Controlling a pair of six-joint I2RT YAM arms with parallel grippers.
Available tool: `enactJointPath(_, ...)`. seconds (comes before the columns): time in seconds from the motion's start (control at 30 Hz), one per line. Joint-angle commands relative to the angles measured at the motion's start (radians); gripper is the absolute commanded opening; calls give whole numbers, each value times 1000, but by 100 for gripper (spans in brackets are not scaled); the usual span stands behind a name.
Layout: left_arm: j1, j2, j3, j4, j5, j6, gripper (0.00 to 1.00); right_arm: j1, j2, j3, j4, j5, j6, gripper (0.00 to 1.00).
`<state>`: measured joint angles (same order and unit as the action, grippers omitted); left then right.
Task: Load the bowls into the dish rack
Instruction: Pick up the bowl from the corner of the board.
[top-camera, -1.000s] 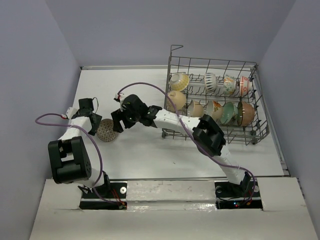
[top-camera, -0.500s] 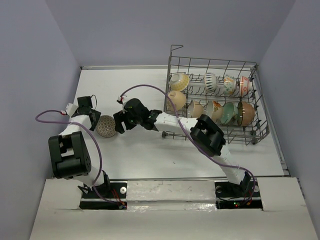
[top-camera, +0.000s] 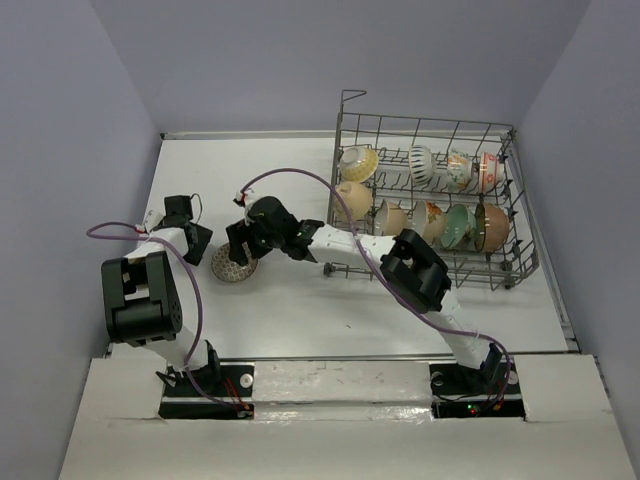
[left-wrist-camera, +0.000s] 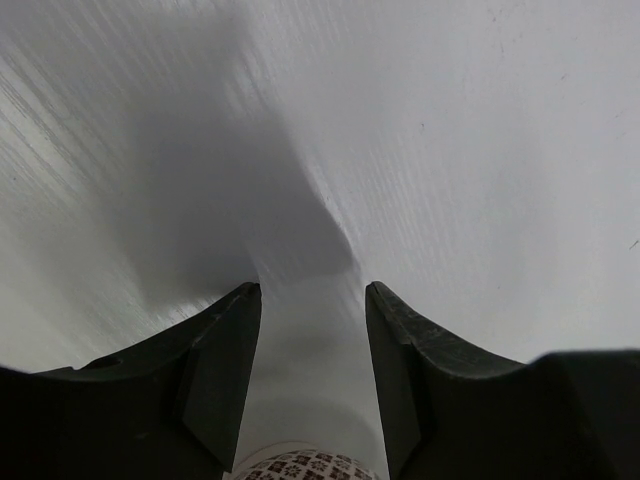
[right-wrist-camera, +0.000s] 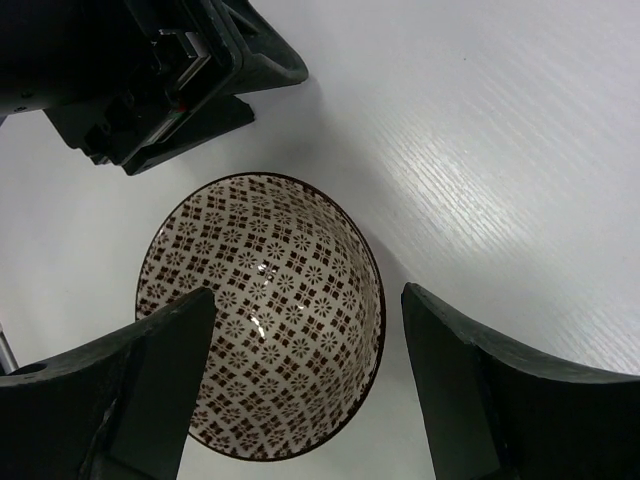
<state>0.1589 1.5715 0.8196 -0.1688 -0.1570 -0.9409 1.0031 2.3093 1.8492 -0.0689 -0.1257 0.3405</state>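
The right tool (right-wrist-camera: 308, 300) hangs with its jaws spread wide over a brown-patterned bowl (right-wrist-camera: 265, 310), which sits mouth up on the white table (top-camera: 300, 310), well to the left of the rack (top-camera: 420, 268). The left tool (left-wrist-camera: 310, 300) is released too, holding nothing, low over the table just left of that bowl. Other bowls (top-camera: 352, 198) stand on edge among the rack's tines at the table's far right.
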Motion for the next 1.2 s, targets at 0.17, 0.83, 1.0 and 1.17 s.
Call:
enactJointPath(0.17, -4, 13, -1, -58, 13, 17, 60, 11, -105, -18, 1, 222, -78, 81)
enactJointPath(0.83, 14, -116, 211, -191, 13, 62, 61, 161, -278, -45, -71, 273, -307, 74)
enactJointPath(1.0, 63, -151, 317, -244, 11, 100, 62, 204, -240, -27, -68, 274, -327, 72)
enactJointPath(1.17, 108, -240, 384, -278, -61, 137, 63, 224, -183, -16, -68, 290, -367, 72)
